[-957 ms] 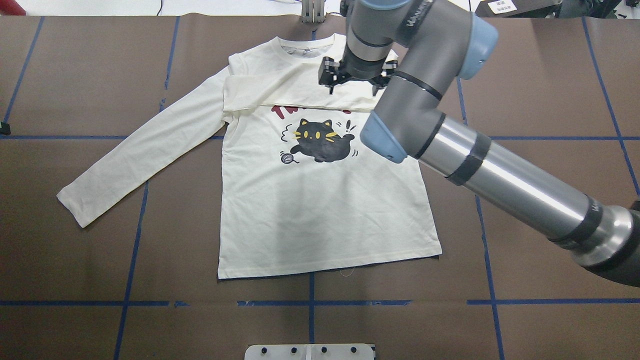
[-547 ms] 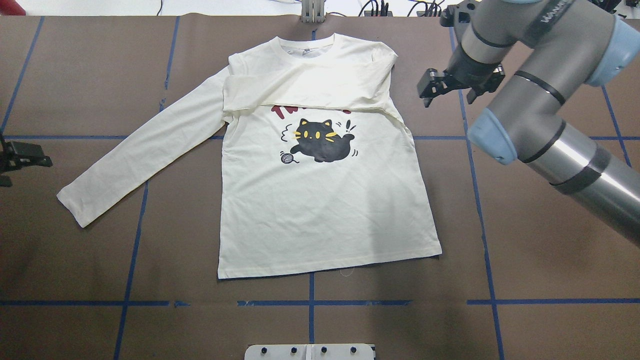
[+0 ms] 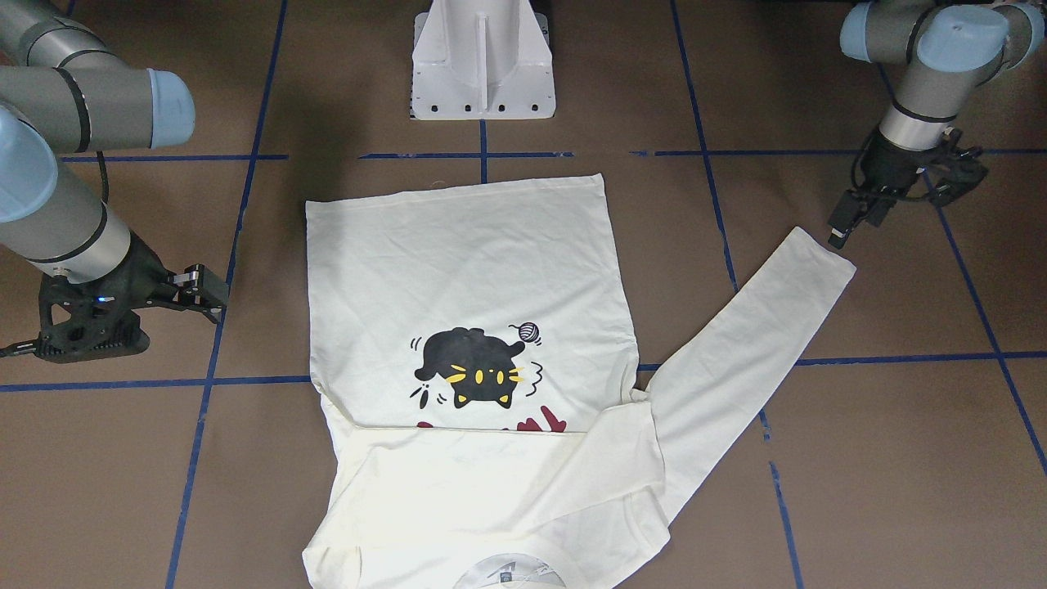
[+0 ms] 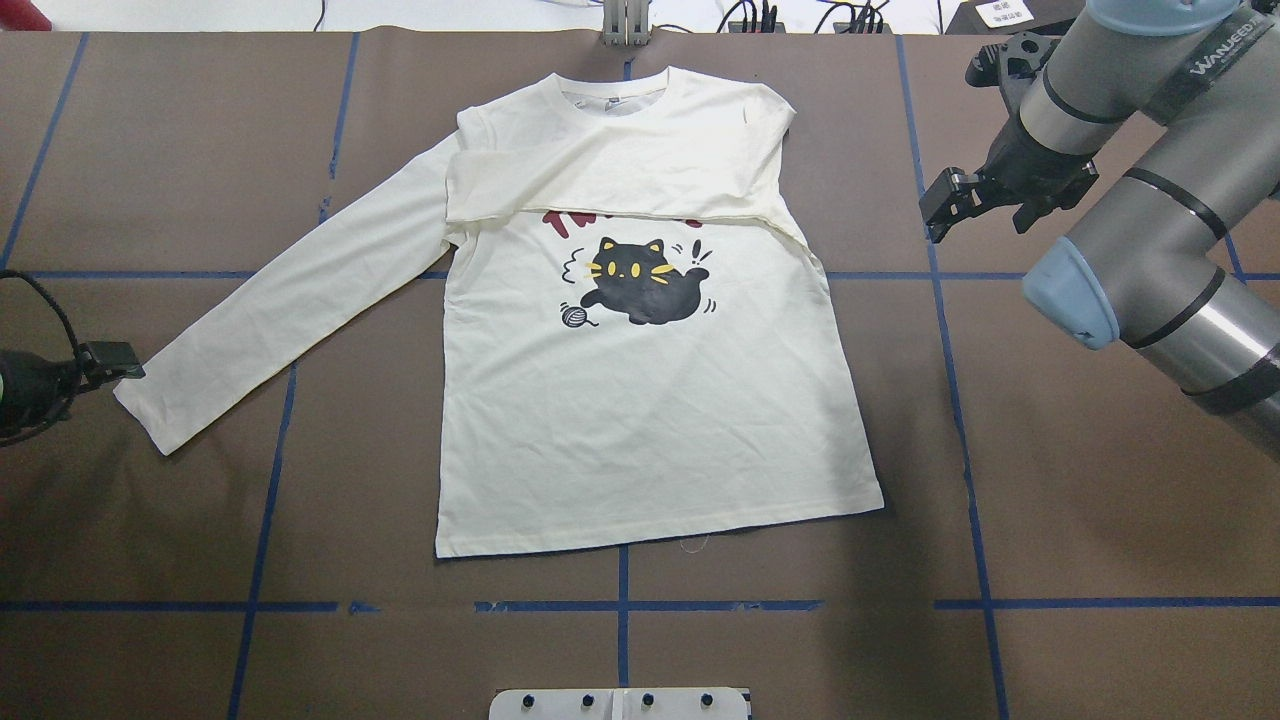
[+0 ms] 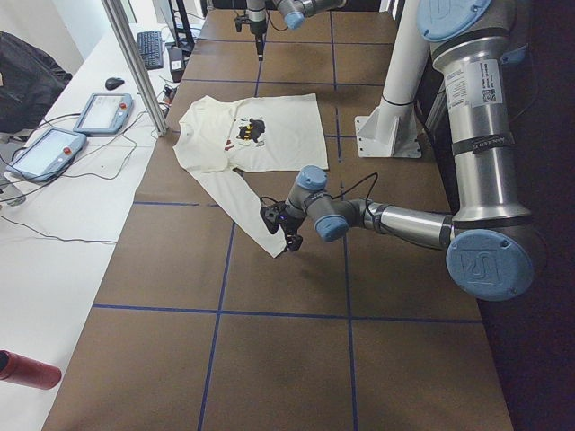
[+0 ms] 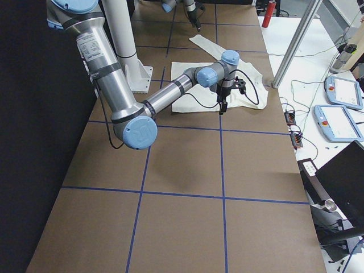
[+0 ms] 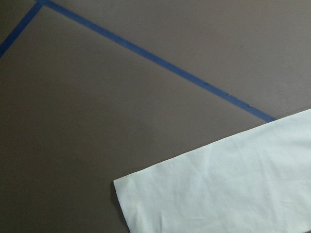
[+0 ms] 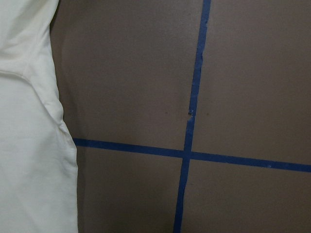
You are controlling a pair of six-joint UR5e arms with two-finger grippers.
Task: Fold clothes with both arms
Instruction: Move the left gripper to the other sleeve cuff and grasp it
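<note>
Spotted the shirt lying flat, print side up, smack in the middle of the overhead shot on the brown tabletop, collar toward the top edge and hem toward the bottom. Noticed one sleeve folded straight across the chest, covering the top of the red lettering just above the black cat and the little yarn ball. Saw the other sleeve stretched out diagonally to the lower left, ending in a cuff near the left edge. Caught the left gripper at the upper right of the front-facing view, right beside that cuff, with jaws looking released and nothing between them; couldn't tell about actual contact with the fabric. Found the right gripper at the upper right of the overhead frame, clear of the shirt's shoulder, over a blue tape line, jaws spread wide and empty too. Also clocked the white pedestal base at top centre of the front-facing shot.
</note>
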